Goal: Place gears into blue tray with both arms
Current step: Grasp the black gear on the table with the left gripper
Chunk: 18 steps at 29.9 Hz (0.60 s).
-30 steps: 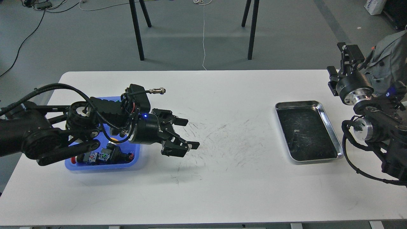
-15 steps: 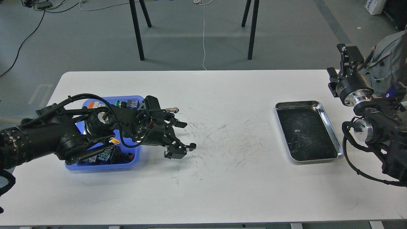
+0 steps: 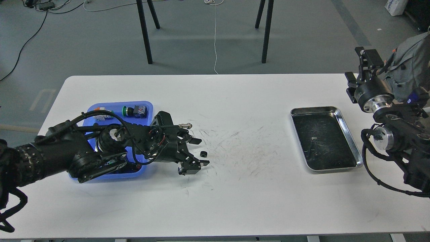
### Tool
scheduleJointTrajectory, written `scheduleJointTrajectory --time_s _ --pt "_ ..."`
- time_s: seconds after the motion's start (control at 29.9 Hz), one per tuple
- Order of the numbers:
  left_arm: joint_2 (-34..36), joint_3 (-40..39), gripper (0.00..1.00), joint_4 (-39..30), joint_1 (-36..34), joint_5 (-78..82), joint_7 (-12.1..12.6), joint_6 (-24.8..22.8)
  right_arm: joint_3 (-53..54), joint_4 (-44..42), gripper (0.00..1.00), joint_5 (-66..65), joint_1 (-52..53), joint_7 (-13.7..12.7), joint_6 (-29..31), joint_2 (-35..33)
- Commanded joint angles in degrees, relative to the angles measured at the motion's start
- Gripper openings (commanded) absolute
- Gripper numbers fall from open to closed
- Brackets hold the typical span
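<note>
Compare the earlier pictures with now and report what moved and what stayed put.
The left gripper has come down to the white table, its open fingers now bracketing a small black toothed gear that was hidden before. The arm's retreat uncovers more of the bright-blue plastic tray. The right gripper stays raised at the table's right edge; the silver metal tray has not shifted.

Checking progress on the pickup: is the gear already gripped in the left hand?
No. The gear lies on the table between the left hand's open fingers, ungripped.
</note>
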Motion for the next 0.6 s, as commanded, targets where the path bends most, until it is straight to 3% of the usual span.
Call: scheduleJointTrajectory --time_s 0.0,0.57 --pt "-0.1 0.0 0.71 0.3 0.2 -0.1 0.0 0.0 0.6 -0.2 0.95 0.2 -0.1 0.0 0.1 0.0" --pt "-2.2 -0.1 0.65 2.3 0.8 -0.1 0.0 0.5 6.1 1.0 0.95 0.6 -2.3 0.0 0.8 3.2"
